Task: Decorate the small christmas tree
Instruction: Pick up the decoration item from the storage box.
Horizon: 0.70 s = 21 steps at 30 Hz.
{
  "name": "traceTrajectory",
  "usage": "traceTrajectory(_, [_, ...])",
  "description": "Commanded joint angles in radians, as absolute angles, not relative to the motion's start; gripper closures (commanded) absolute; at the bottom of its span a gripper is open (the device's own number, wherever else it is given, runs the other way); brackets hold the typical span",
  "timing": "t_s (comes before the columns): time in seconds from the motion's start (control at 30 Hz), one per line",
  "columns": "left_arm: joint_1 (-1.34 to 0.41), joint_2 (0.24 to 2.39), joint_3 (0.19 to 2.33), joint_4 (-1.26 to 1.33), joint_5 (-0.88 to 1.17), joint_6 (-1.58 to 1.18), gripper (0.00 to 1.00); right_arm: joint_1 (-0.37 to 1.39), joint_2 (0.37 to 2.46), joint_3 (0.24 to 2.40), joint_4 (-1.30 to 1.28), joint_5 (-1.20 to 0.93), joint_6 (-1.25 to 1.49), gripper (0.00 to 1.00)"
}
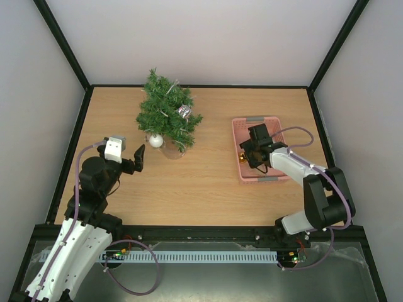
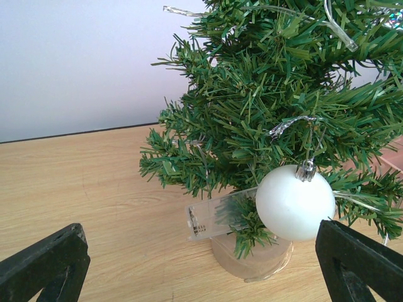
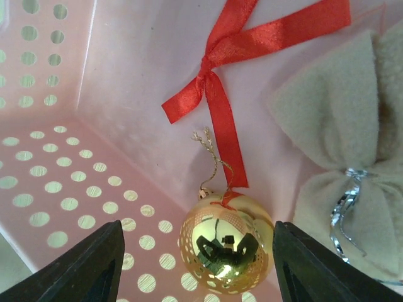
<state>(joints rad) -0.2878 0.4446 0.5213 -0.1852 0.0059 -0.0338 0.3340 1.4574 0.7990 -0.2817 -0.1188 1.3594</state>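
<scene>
Your left gripper (image 1: 137,157) sits at the near left, jaws spread wide and holding nothing, facing the small christmas tree (image 1: 167,113). That tree stands upright at the back left of the table (image 1: 208,189), with a white bauble (image 2: 295,202) hanging low on it. On the right, your right gripper (image 3: 198,267) is down in the pink basket (image 1: 235,141), fingers apart on either side of a gold bauble (image 3: 225,250), near a red ribbon (image 3: 223,126).

Overhead, down on whole bench (image 1: 208,182); left wrist, close and level on small christmas tree (image 2: 252,107); right wrist, close into basket (image 3: 126,82); both shared overhead.
</scene>
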Motion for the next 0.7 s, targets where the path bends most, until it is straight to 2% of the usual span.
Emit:
traceTrajectory(0.0, [-0.294, 0.434, 0.505, -0.164, 0.000, -0.032, 0.01, 0.339, 1.447, 0.796, -0.323, -0.133, 1.435, 0.37])
traceTrajectory(0.3, [-0.294, 0.430, 0.506, -0.167, 0.000, -0.034, 0.01, 0.376, 1.540, 0.803, -0.303, -0.152, 1.472, 0.39])
traceTrajectory(0.47, [-0.293, 0.428, 0.504, -0.167, -0.002, -0.034, 0.01, 0.377, 1.578, 0.805, -0.293, -0.130, 1.469, 0.44])
traceTrajectory(0.67, [-0.295, 0.431, 0.505, -0.165, -0.005, -0.031, 0.01, 0.377, 1.556, 0.797, -0.312, -0.040, 1.452, 0.56])
